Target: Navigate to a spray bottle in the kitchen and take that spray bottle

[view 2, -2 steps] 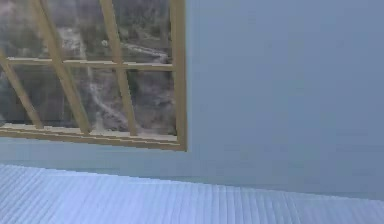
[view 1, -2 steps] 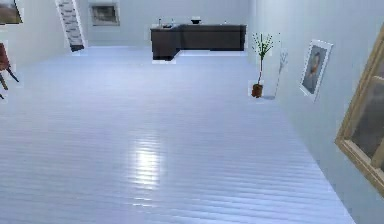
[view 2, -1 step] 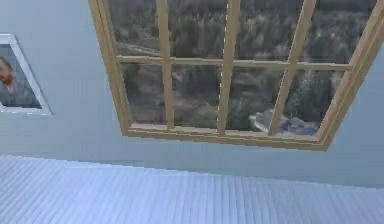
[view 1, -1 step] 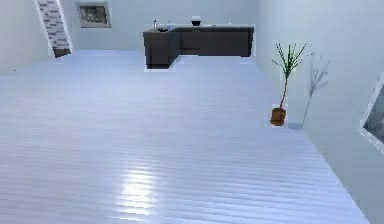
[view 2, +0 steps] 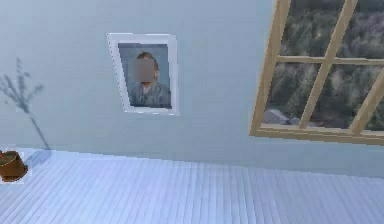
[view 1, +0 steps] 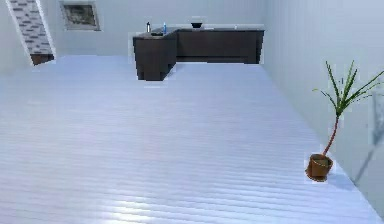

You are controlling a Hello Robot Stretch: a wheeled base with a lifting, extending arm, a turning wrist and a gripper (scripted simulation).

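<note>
Dark surface stands at the forward view's upper middle, a small upright thing on it, likely why I face it; my claw's state I cannot tell.

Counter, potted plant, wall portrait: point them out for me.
counter (view 1: 215,46), forward view, dark front panel.
potted plant (view 1: 319,166), forward view, its brown pot.
wall portrait (view 2: 146,74), arm side view, picture's middle.

Brown-potted palm is set on pale plank floor; small bottle-like blob, dark bowl on dark L-shaped surface.
</note>
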